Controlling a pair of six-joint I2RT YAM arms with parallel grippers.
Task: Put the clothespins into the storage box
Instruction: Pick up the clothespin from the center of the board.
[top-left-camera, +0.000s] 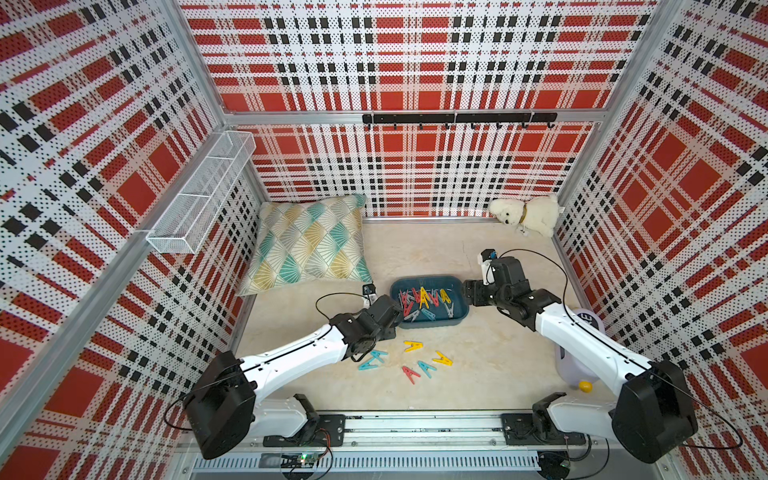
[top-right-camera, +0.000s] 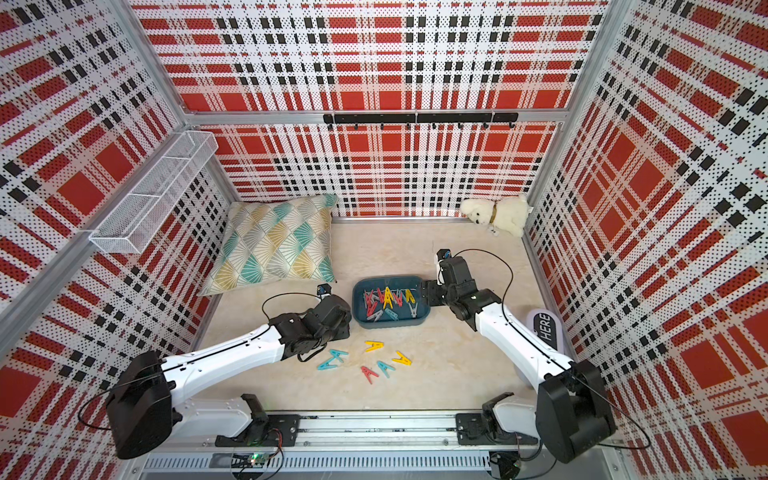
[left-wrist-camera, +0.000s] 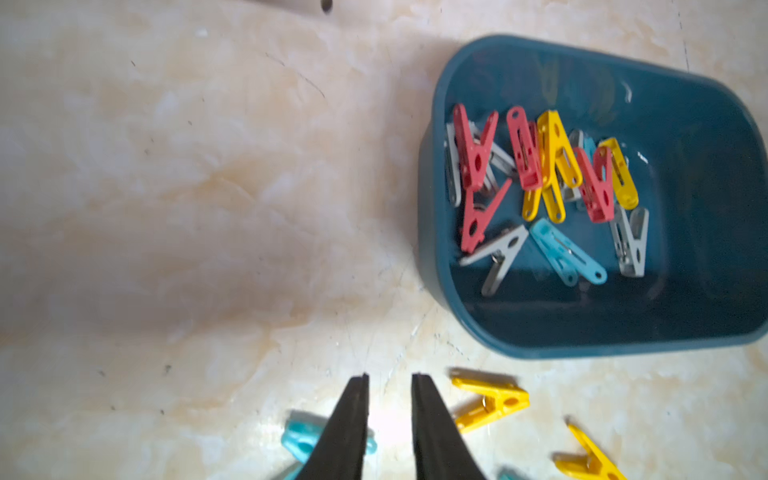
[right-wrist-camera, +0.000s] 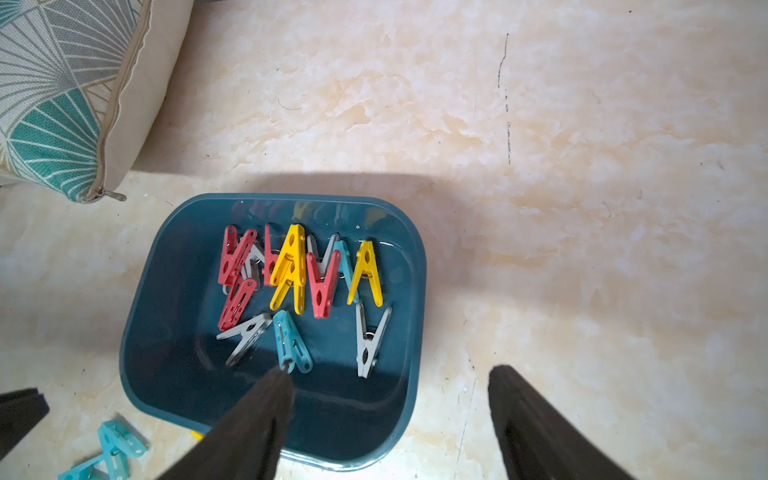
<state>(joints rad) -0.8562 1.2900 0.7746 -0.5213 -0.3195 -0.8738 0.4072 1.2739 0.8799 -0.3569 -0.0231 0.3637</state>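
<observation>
The dark teal storage box (top-left-camera: 430, 325) (top-right-camera: 390, 323) sits mid-table and holds several red, yellow, grey and teal clothespins (top-left-camera: 424, 299) (left-wrist-camera: 552, 178) (right-wrist-camera: 299, 274). Several more clothespins lie loose on the table in front of it: yellow (top-left-camera: 412, 345), teal (top-left-camera: 374, 358), red (top-left-camera: 410, 374). My left gripper (left-wrist-camera: 390, 376) hangs over bare table just left of the box, jaws slightly apart with nothing between them, between a teal peg (left-wrist-camera: 299, 436) and a yellow one (left-wrist-camera: 494, 401). My right gripper (right-wrist-camera: 392, 369) stands wide open at the box's right end (right-wrist-camera: 417, 332), one finger over the inside, the other outside.
A patterned pillow (top-left-camera: 309, 245) lies at the back left, close to the box. A white plush dog (top-left-camera: 525, 216) sits in the back right corner. A white wire basket (top-left-camera: 199, 195) hangs on the left wall. A pale rounded object (top-left-camera: 577, 361) sits under my right arm.
</observation>
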